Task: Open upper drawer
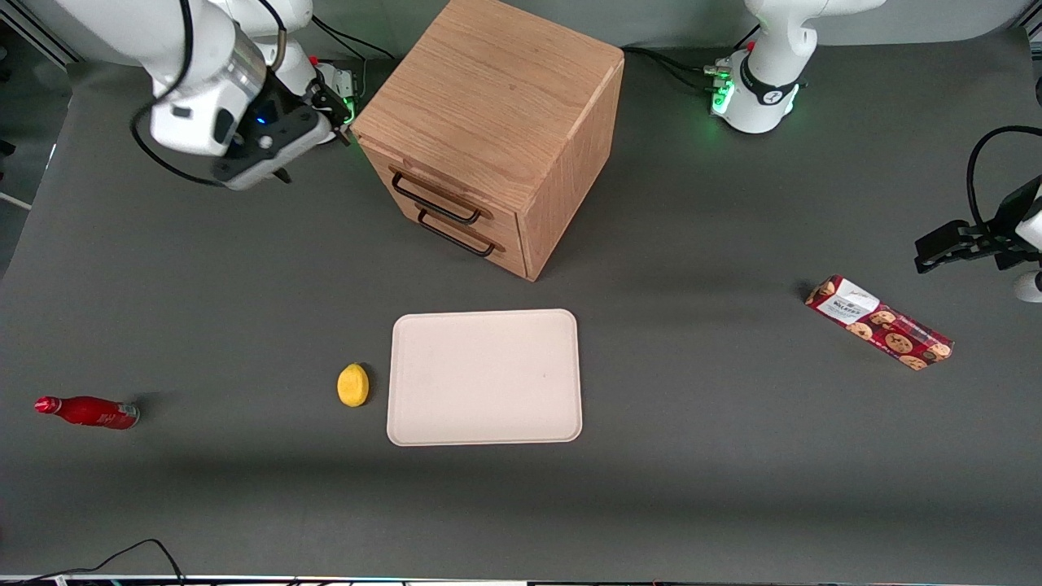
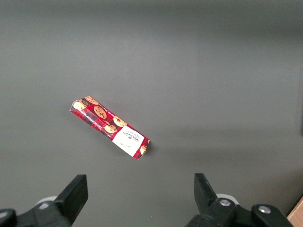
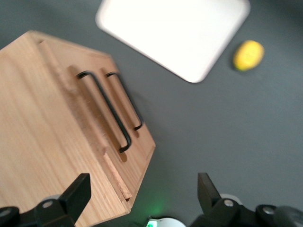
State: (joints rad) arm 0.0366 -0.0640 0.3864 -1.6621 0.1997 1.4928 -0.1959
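Nearest us, ahead of the cabinet [image 1: 488,130], lies the tray [image 1: 485,377] with a lemon [image 1: 353,384] beside it. The upper drawer [image 1: 435,191] sits shut at the top of the cabinet's front, its black handle [image 1: 435,200] facing out. Our end effector [image 1: 281,175] hangs released and empty, raised beside the cabinet's front corner, probably lining up to come in on that handle.

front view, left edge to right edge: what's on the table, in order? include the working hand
Red bottle → hand → lemon → wooden cabinet, its upper drawer shut → cookie box. The beige tray, nearer the camera, overlaps the cabinet sideways, so it is left out.
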